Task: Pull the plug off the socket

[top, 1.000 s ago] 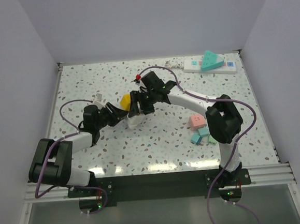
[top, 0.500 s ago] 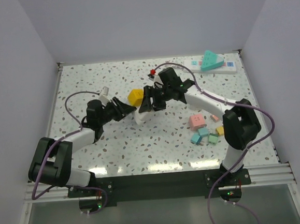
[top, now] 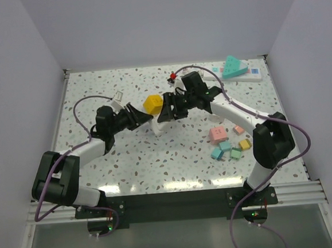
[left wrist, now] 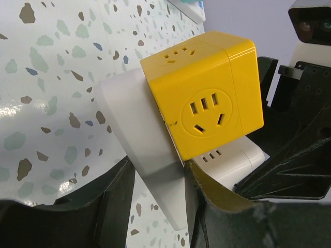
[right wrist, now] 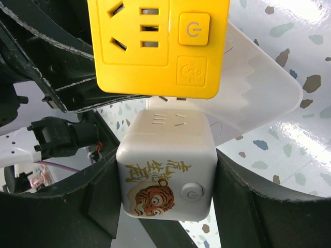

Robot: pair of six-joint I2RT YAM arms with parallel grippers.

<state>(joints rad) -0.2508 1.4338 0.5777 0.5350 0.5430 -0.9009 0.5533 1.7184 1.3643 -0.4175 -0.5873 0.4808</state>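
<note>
A white strip (top: pixel 253 74) with small coloured marks lies at the back right. A teal triangular piece (top: pixel 233 67) sits on its face. Both grippers are at the socket, mid-table. My left gripper (top: pixel 142 117) (left wrist: pixel 158 201) is shut on the socket, a white triangular piece (left wrist: pixel 139 139) that carries a yellow cube. My right gripper (top: pixel 166 111) (right wrist: pixel 165 175) is shut on a white cube (right wrist: pixel 165 165) with a tiger sticker. The white cube sits tight under the yellow cube (right wrist: pixel 155 46); I cannot tell whether they are joined.
Several small pink, teal, green and yellow blocks (top: pixel 228 143) lie right of centre. A cable end with a red tip (top: pixel 172 76) sticks up by the right wrist. White walls close the table on three sides.
Both grippers have carried the white piece, yellow cube and white cube away from the arm bases and a little right. The right arm has swung right, uncovering more small blocks.
</note>
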